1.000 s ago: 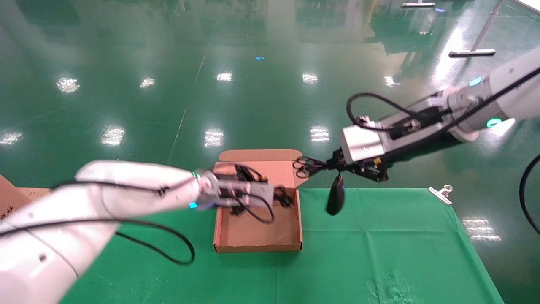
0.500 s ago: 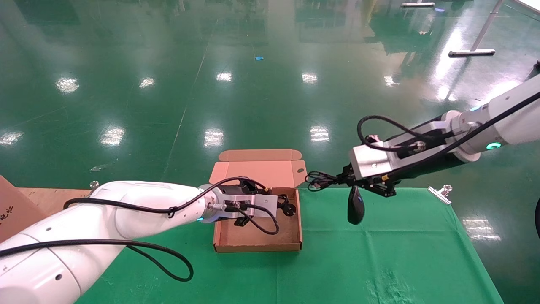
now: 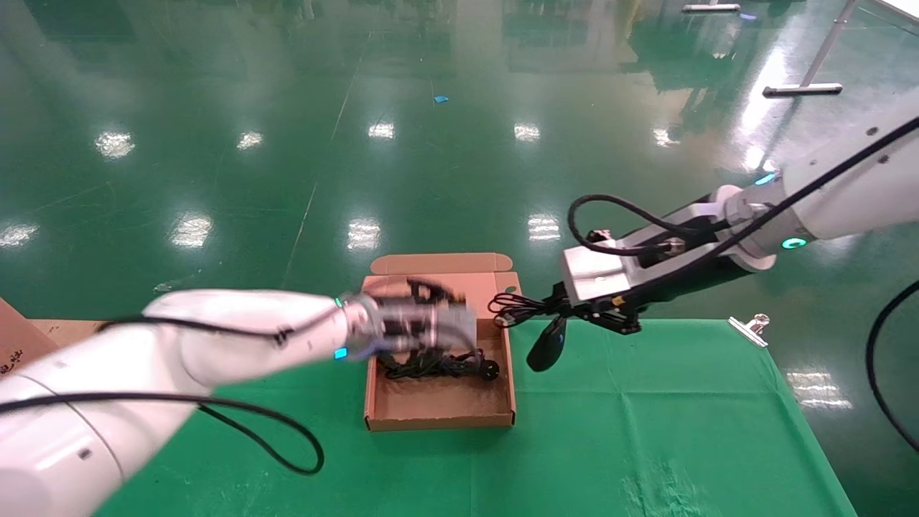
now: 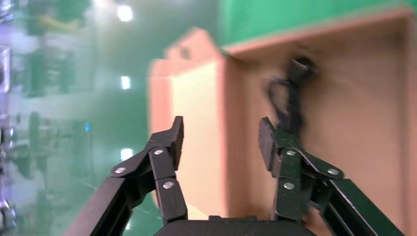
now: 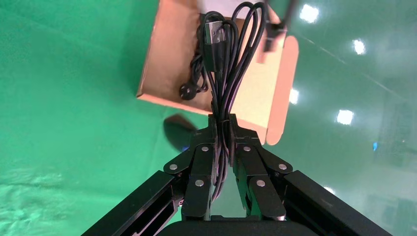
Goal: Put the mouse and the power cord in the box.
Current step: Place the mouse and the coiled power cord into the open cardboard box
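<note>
Between my right gripper's (image 5: 222, 129) closed fingers sits a bundled thin black cable with a USB plug (image 5: 227, 59), clamped tight; the small black oval mouse (image 3: 547, 345) dangles from it above the green cloth-covered table (image 3: 646, 402), just right of the shallow brown cardboard box (image 3: 439, 420). My left gripper (image 4: 221, 135) hangs over that box, fingers apart and holding nothing. Below it the looped black power cord (image 3: 438, 366) lies inside the box across the middle of its floor. Its hinged flap lid (image 3: 445, 264) stands open beyond. A silver binder clip (image 3: 750, 327) grips the table's right edge. No lettering is readable.
</note>
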You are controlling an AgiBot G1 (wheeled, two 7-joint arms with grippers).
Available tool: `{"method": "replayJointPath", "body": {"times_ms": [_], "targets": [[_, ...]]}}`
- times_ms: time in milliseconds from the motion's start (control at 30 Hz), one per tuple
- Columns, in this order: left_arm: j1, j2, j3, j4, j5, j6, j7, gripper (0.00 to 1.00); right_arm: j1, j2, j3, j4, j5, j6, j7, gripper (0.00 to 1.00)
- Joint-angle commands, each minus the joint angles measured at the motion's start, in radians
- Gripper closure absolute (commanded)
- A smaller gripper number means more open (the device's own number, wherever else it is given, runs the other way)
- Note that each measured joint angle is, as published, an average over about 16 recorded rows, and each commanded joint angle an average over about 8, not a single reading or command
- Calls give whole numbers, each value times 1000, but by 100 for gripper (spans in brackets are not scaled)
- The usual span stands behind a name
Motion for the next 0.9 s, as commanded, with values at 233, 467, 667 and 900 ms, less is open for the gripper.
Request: {"method": "replayJointPath", "body": {"times_ms": [233,467,667,900], "targets": [[-15,-204,-122,-92,-267,226,126,0,-3,-87,-16,-18,-19,42,20,100],[55,-430,-261,-113,-519,424,335,0,-31,-182,-65,-34,-34,132,42,100],[88,-543,-310,-88,-592,495,427,0,-85,-202,-194,52,8,247,106,100],[108,-596,-318,-127,-594,474,433,0,-147,-203,-372,119,58,464,169,100]]}}
